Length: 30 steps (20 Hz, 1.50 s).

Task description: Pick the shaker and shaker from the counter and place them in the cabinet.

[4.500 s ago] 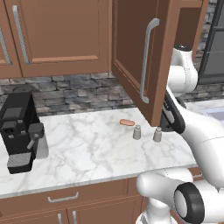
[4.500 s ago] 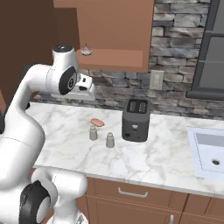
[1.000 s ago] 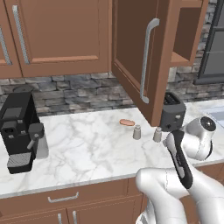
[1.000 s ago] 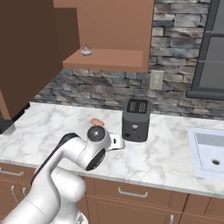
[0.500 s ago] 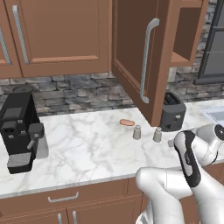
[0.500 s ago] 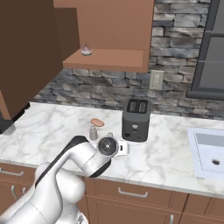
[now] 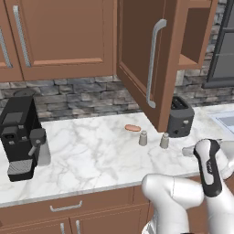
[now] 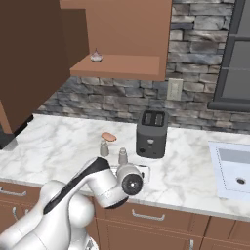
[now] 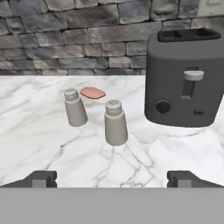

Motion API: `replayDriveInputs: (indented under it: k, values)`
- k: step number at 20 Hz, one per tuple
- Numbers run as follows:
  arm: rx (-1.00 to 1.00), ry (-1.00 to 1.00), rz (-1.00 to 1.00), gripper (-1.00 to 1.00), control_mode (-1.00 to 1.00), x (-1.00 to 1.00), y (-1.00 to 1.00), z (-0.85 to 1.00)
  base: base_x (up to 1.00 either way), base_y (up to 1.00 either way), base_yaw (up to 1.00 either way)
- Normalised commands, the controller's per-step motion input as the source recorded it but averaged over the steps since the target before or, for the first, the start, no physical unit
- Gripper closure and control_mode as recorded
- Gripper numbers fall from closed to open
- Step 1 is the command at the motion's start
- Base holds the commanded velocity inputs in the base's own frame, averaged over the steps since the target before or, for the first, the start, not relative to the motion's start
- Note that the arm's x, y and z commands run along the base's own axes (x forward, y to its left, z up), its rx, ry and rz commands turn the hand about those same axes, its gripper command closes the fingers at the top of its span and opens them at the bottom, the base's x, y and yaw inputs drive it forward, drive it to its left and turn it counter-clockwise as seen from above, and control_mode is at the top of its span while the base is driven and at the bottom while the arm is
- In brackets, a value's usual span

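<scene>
Arm dropped lower since 1 s ago, wrist now at lower right in left base view. Two-finger gripper (image 9: 112,178) tips cut off at frame bottom, jaws wide apart, empty. Small grey tapered shaker (image 9: 116,122) center, twin shaker (image 9: 75,107) up-left, both on white marble counter (image 9: 30,131).

Toaster (image 9: 183,78), sausage (image 9: 92,92), coffee machine (image 7: 20,135)
</scene>
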Motion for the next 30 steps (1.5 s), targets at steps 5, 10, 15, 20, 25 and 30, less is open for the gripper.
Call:
replayDriveInputs:
  k: [5, 10, 15, 20, 25, 30]
  values:
    - [0.04, -0.16, 0.03, -1.0, -1.0, -0.12, -0.07, 0.0, 0.0, 0.0, 0.0]
    - [0.0, -0.02, 0.0, -1.0, -1.0, 0.0, 0.0, 0.0, 0.0, 0.0, 0.0]
    - [0.0, -0.08, 0.01, -1.0, -1.0, 0.0, 0.03, 0.0, 0.0, 0.0, 0.0]
    - [0.0, -0.04, 0.01, -1.0, -1.0, 0.09, 0.1, 0.01, 0.0, 0.0, 0.0]
    - [0.0, -0.01, 0.0, -1.0, -1.0, 0.2, 0.19, 0.02, 0.0, 0.0, 0.0]
    - [0.0, 0.02, 0.0, -1.0, -1.0, 0.33, 0.27, 0.02, 0.0, 0.0, 0.0]
